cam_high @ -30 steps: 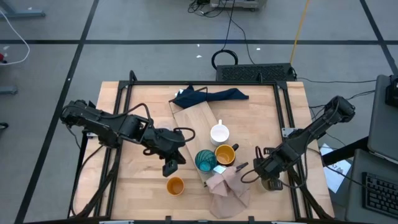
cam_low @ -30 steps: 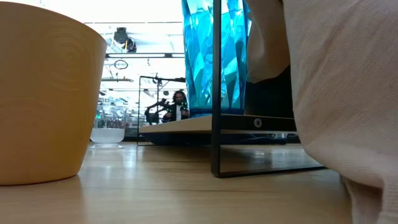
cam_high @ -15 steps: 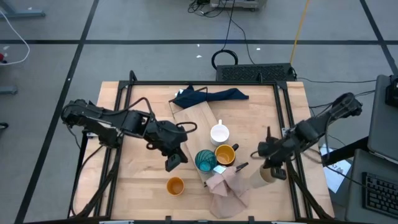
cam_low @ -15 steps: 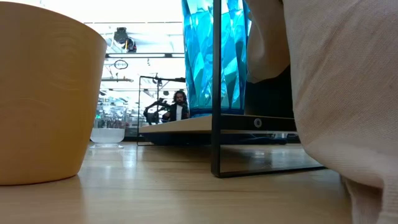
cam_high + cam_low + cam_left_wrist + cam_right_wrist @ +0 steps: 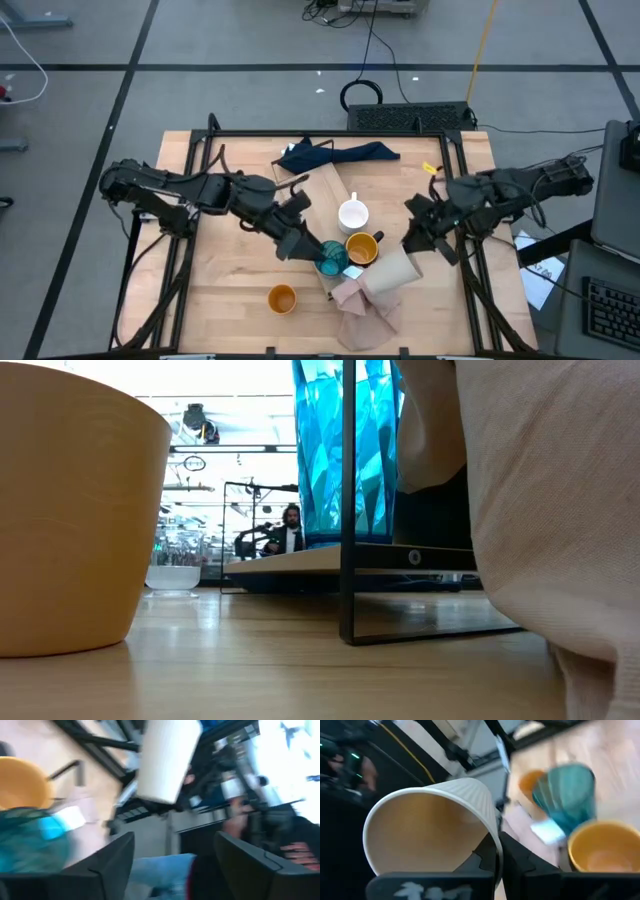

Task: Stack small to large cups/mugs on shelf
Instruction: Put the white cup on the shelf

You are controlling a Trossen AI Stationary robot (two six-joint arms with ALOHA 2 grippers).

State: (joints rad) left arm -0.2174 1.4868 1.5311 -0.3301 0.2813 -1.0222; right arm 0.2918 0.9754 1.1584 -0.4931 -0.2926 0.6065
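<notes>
The right end effector [image 5: 414, 243] is clamped tight on the rim of the beige-grey cup [image 5: 393, 272], holding it tipped on its side in the air over the pinkish cloth [image 5: 362, 300], just right of the yellow mug [image 5: 361, 248]. In its wrist view the ribbed cup [image 5: 432, 827] fills the frame, mouth toward the camera, with the teal cup [image 5: 567, 795] and the yellow mug [image 5: 597, 845] beyond. Over on the other side, the left end effector [image 5: 303, 243] sits right beside the teal cup [image 5: 331, 258], fingers spread apart with nothing between them; its wrist view shows the two dark fingers [image 5: 105, 865] wide. On the shelf [image 5: 310, 195], a pale board running toward the blue cloth [image 5: 335, 155], stand the white mug [image 5: 352, 214], the yellow mug and the teal cup in a close cluster. The orange cup [image 5: 282, 298] stands alone on the counter [image 5: 225, 285], near the front edge.
</notes>
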